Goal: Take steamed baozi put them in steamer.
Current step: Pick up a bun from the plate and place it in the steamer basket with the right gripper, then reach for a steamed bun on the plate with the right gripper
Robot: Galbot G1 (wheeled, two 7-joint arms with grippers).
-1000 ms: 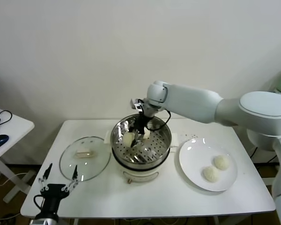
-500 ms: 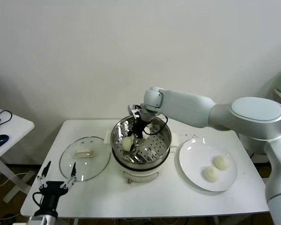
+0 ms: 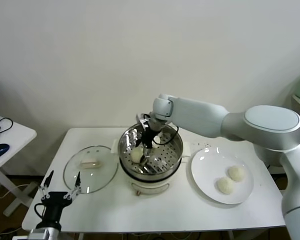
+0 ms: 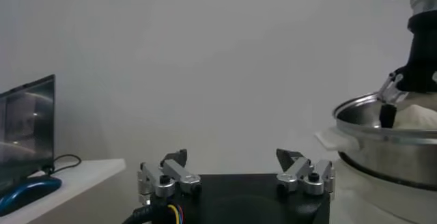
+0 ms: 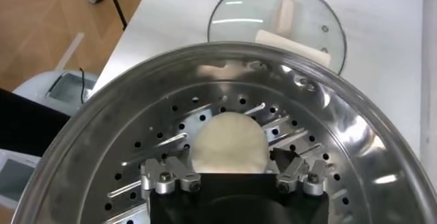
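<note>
The right claw (image 3: pixel 146 148) hung inside the steamer (image 3: pixel 176 145), which stood mid-tabletop (image 3: pixel 155 205) on its white pot base (image 3: pixel 151 188). In the right wrist view the claw (image 5: pixel 233 175) was released, its fingers (image 5: pixel 168 175) spread either side of a baozi (image 5: pixel 229 143) that sat on the perforated bottom of the steamer (image 5: pixel 355 136), on the side toward the lid; nothing was gripped. From the head view that baozi (image 3: pixel 136 156) lay just beside the fingertips, by the steamer's left wall. A second pale shape near the claw may have been another baozi, but I could not tell.

Two more baozi (image 3: pixel 236 172) (image 3: pixel 225 185) rested close together on the white plate (image 3: pixel 202 170) to the right of the steamer, well apart from the claw.

The glass lid (image 3: pixel 90 169) lay flat on the tabletop to the left of the steamer, handle up.

The left claw (image 3: pixel 57 191) hovered off the tabletop's near left corner, idle; the left wrist view showed it (image 4: pixel 235 171) released and holding nothing, with the steamer (image 4: pixel 382 143) beyond it.
</note>
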